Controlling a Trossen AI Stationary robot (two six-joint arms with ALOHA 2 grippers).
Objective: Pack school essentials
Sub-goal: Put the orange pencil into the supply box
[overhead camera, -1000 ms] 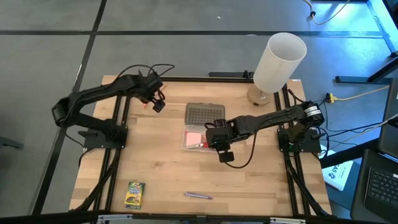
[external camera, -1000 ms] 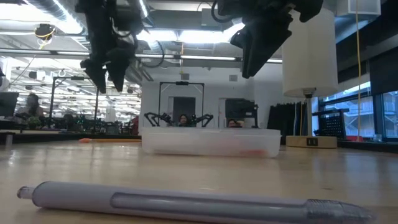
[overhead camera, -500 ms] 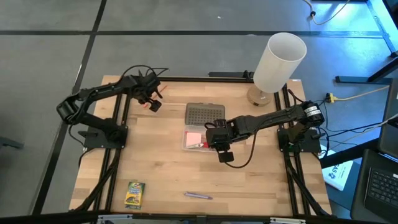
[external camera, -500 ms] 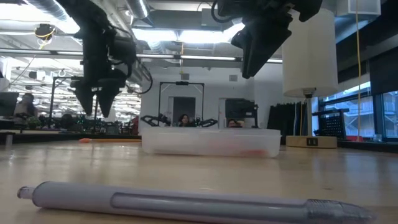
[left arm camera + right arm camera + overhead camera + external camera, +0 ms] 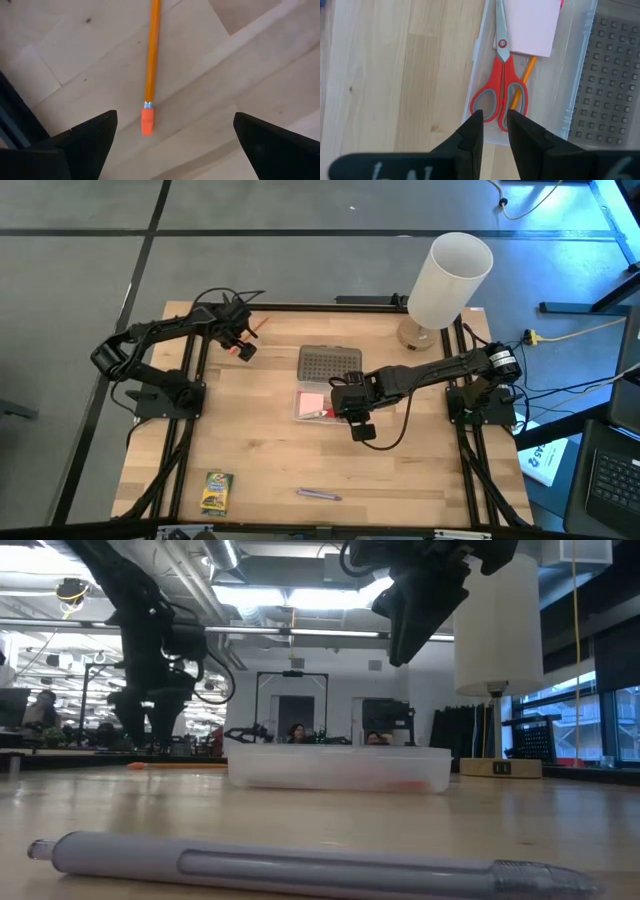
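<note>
Trouble seemed most likely at the far left corner of the table (image 5: 260, 430), where the left gripper (image 5: 172, 137) hung with its fingers spread wide over an orange pencil (image 5: 151, 60) lying flat on the wood. The pencil's eraser end sat between the two fingers, so a closing pinch would probably have caught only that tip; my guess was that the pencil would pivot, roll off or slip loose in the lift. It also lay close to the table's edge and frame (little room to chase it).

The right gripper (image 5: 493, 131) hovered over the near end of the clear case (image 5: 318, 405), its fingers nearly together and holding nothing. Inside the case lay the red-handled scissors (image 5: 496, 95), a second orange pencil (image 5: 521, 85) and the pink sticky notes (image 5: 532, 22), with the grey dimpled lid (image 5: 329, 361) touching its far side. That arm could have blocked the drop, or a low pass might have knocked the case.

The crayon box (image 5: 216, 492) and purple pen (image 5: 319, 495) waited unpacked near the front edge, well apart from the case.
</note>
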